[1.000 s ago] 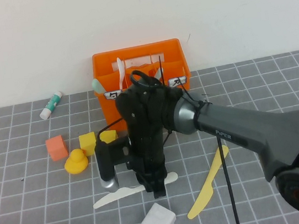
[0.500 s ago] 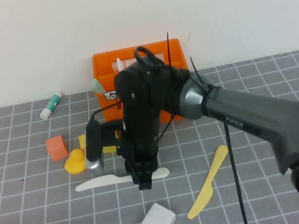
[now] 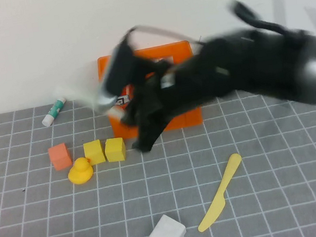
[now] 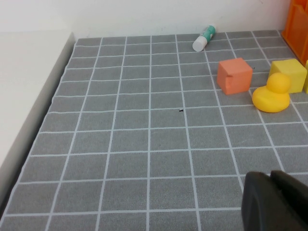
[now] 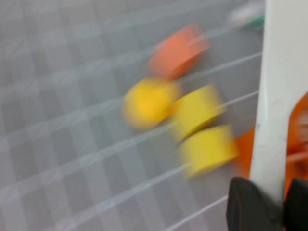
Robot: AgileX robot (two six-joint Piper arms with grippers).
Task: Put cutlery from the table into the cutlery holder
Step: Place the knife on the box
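Note:
My right gripper [image 3: 143, 139] is raised in front of the orange cutlery holder [image 3: 178, 51], blurred by motion. In the right wrist view it [image 5: 272, 192] is shut on the white knife [image 5: 281, 86], which stands up between the fingers beside the holder's orange wall [image 5: 301, 125]. The yellow knife [image 3: 220, 192] lies on the grey grid table [image 3: 281, 154] at front right. My arm hides most of the holder's inside and front. My left gripper [image 4: 275, 202] is shut and empty, held well above bare table at the left, away from the cutlery.
An orange cube [image 3: 59, 156], two yellow blocks [image 3: 93, 152] [image 3: 114, 149] and a yellow duck [image 3: 80, 171] sit left of the holder. A white-and-green glue stick [image 3: 54, 111] lies at back left. A white box [image 3: 166, 234] sits at the front edge.
My right gripper has lifted the white knife off the table and swung up and back toward the holder. The spot where the knife lay is now bare.

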